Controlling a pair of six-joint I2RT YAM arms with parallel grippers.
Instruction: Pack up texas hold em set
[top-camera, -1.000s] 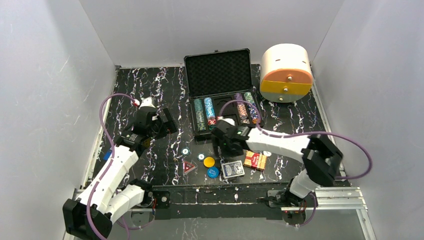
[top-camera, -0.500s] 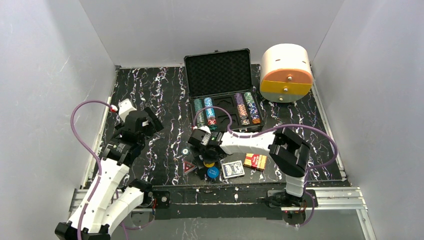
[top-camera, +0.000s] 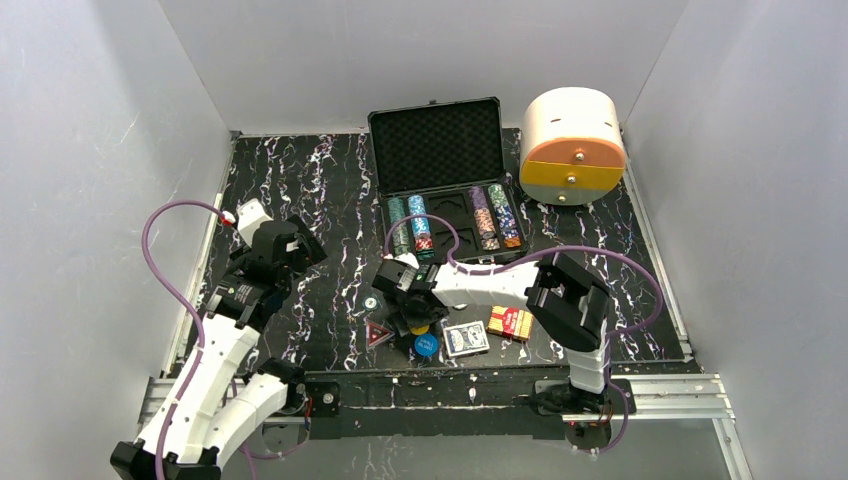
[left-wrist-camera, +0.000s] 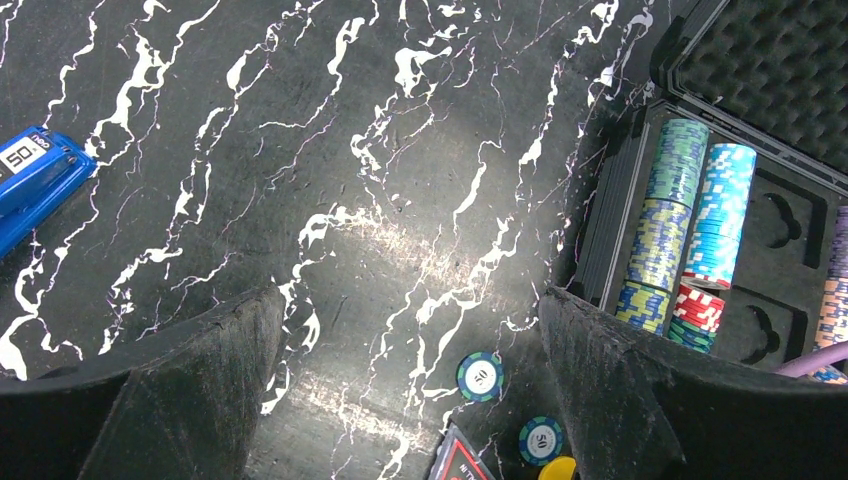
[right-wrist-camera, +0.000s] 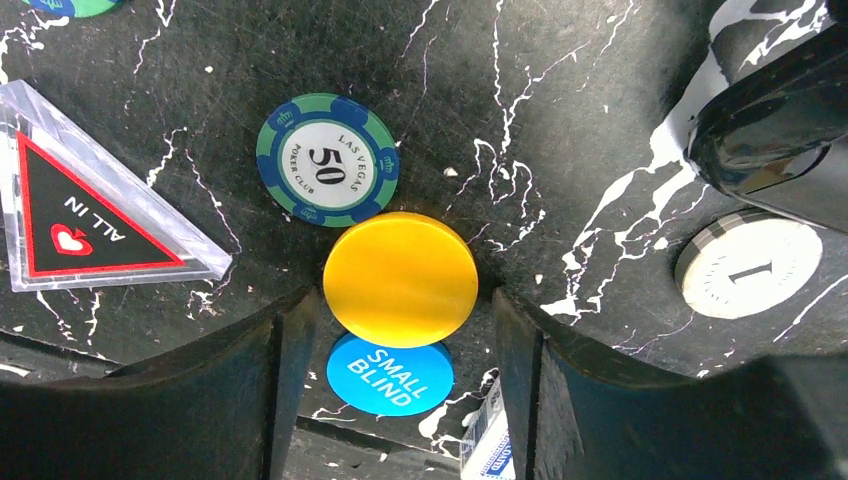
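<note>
Step in hand, as I judge it: lifting the yellow button (right-wrist-camera: 400, 278) off the table (left-wrist-camera: 300, 150) for the case (top-camera: 436, 148). It lies between the 50 chip (right-wrist-camera: 327, 160) and the blue button (right-wrist-camera: 390, 373).

I would centre the right gripper (right-wrist-camera: 405, 310), keep its tips low and close gently, clear of both neighbours.

Its jaws stand parted astride the button, not clamped. Left gripper (left-wrist-camera: 410, 300): spread wide, empty.
</note>
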